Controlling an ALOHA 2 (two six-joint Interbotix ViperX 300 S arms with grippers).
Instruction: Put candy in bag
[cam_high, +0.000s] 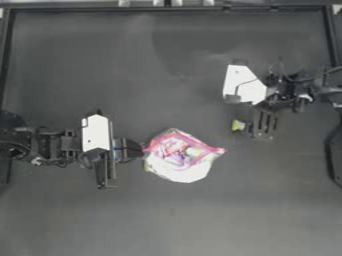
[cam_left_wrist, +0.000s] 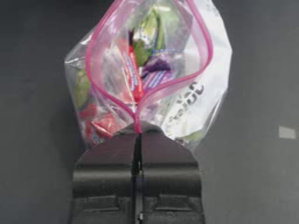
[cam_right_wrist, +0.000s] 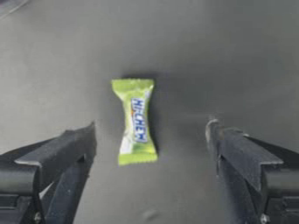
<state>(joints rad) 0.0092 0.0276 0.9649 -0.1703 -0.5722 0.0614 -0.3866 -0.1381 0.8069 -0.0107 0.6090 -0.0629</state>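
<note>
- The bag is of thin clear plastic, glossy and crinkled, with a smooth pink-red plastic seal strip along its mouth.
- The sweets inside the bag have shiny, coloured foil-like wrappers.
- The candy has a yellow-green plastic wrapper, slightly glossy, with flat crimped ends and printed letters.
- The table is a dark, matt surface, smooth, with only a faint soft sheen.
- The left gripper has jaws of dark, matt plastic, with a fine grainy finish.
- The right gripper has the same dark matt plastic on its jaws.
- A white, smooth plastic cover sits on the left arm's wrist.
</note>
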